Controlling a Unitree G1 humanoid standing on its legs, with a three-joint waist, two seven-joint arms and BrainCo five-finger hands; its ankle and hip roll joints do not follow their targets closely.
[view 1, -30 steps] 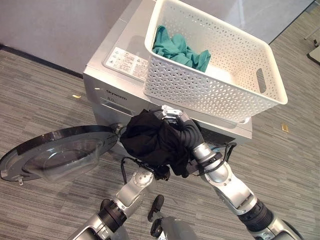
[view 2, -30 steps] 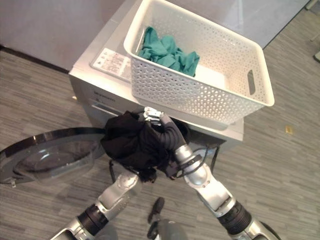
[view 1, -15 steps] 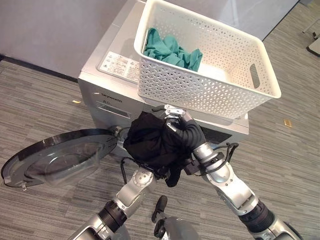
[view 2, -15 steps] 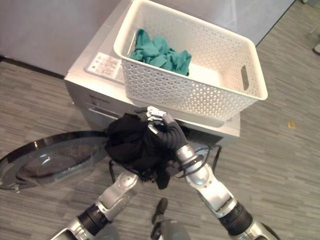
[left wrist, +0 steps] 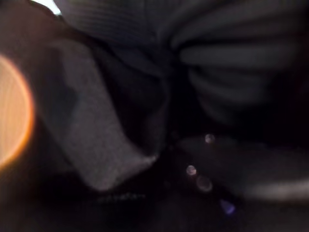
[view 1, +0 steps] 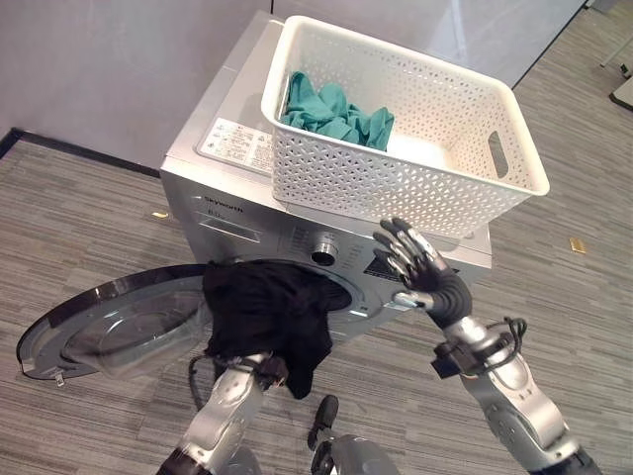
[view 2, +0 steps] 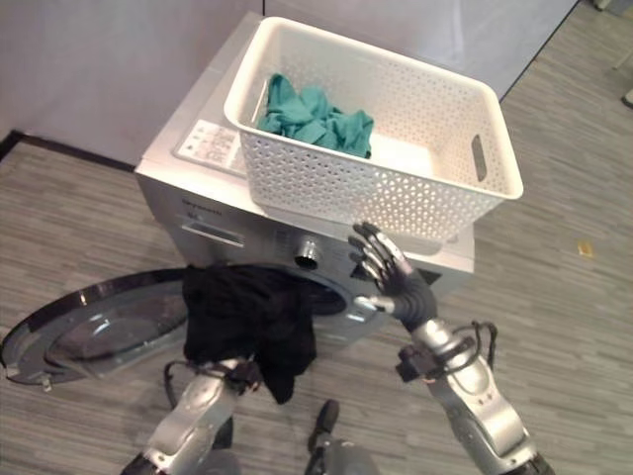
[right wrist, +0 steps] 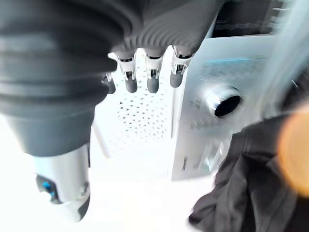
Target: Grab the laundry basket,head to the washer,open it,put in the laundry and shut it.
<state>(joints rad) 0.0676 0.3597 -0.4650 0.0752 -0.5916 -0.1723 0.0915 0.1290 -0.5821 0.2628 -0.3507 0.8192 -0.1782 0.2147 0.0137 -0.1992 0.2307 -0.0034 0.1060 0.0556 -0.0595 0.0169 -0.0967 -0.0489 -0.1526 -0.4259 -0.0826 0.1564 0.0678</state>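
Observation:
A silver front-loading washer [view 1: 235, 203] stands with its round door [view 1: 109, 327] swung wide open to the left. On top sits the white perforated laundry basket [view 1: 396, 183] with a teal cloth [view 1: 331, 111] in its far left corner. A black garment [view 1: 265, 317] hangs bunched at the drum opening, draped over my left hand, whose fingers are hidden beneath it; the left forearm [view 1: 229, 411] rises from below. My right hand [view 1: 420, 267] is open, fingers spread, holding nothing, in front of the control panel to the right of the knob [view 1: 323, 253]. Its fingers [right wrist: 145, 77] are straight in the right wrist view.
The open door juts out low over the grey striped floor to the left of the washer. A grey wall [view 1: 119, 69] runs behind the machine. A small yellow scrap [view 1: 577, 245] lies on the floor at the right.
My right hand has let go of the black garment, opened and drawn off to the right. The garment has dropped down and left to the drum opening. The camera has shifted a little.

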